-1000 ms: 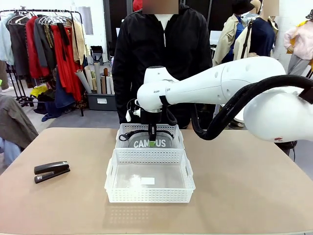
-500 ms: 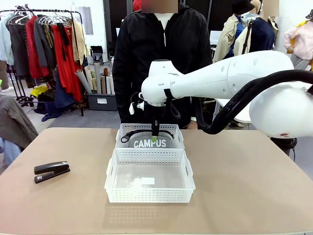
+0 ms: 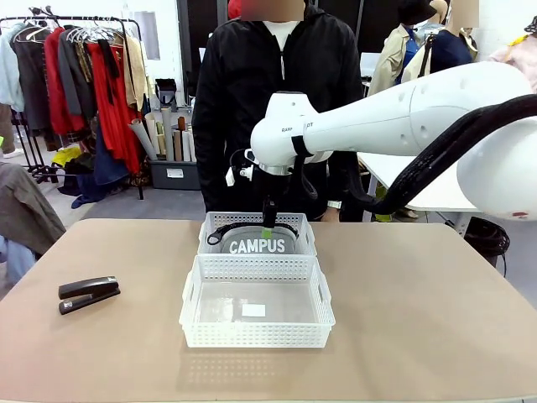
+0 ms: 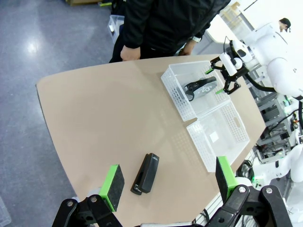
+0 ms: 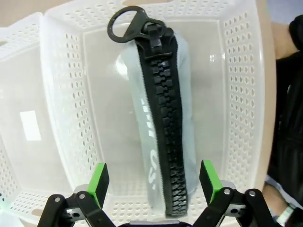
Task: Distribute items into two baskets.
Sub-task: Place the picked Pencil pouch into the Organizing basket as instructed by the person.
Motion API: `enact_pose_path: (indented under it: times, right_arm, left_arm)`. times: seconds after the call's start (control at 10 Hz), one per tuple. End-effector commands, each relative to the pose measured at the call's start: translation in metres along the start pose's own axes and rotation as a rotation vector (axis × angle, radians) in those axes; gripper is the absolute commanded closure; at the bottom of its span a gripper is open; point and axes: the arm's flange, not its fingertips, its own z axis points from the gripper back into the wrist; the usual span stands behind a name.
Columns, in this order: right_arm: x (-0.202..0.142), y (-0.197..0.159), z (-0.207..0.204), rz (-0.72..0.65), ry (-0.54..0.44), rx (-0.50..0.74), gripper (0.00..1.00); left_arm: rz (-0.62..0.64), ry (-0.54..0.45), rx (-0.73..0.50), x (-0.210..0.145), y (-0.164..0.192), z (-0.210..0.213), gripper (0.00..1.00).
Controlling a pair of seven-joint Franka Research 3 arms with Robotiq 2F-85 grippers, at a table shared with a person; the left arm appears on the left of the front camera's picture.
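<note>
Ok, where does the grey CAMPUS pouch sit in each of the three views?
Front view: the pouch lies in the far basket, centre of the picture, lettering towards the camera.
Left wrist view: the pouch is upper right, a small dark shape in the upper of the two baskets.
Right wrist view: the pouch is central, zip upward, ring pull at top.
Shared landmark: the far basket, beside the empty near basket.

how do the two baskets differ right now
The far basket holds the grey CAMPUS pouch; the near basket holds no item, just a small white label on its floor. The far basket lies under the open right tool, by the person; the near basket sits on the robot's side. Both are white, rectangular and perforated, and stand close together.
</note>
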Motion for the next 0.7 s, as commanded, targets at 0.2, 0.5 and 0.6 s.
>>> enact_pose_path:
  times: [0.2, 0.5, 0.6]
  right_arm:
    - [-0.016, 0.02, 0.013, -0.053, -0.012, -0.062, 0.0]
    - [-0.009, 0.01, 0.014, -0.027, -0.01, -0.041, 0.0]
    - [-0.009, 0.01, 0.014, -0.027, -0.01, -0.041, 0.0]
  left_arm:
    - [-0.002, -0.003, -0.003, -0.001, -0.002, 0.002, 0.0]
    - [-0.002, -0.003, -0.003, -0.001, -0.002, 0.002, 0.0]
    - [-0.002, -0.003, -0.003, -0.001, -0.002, 0.002, 0.0]
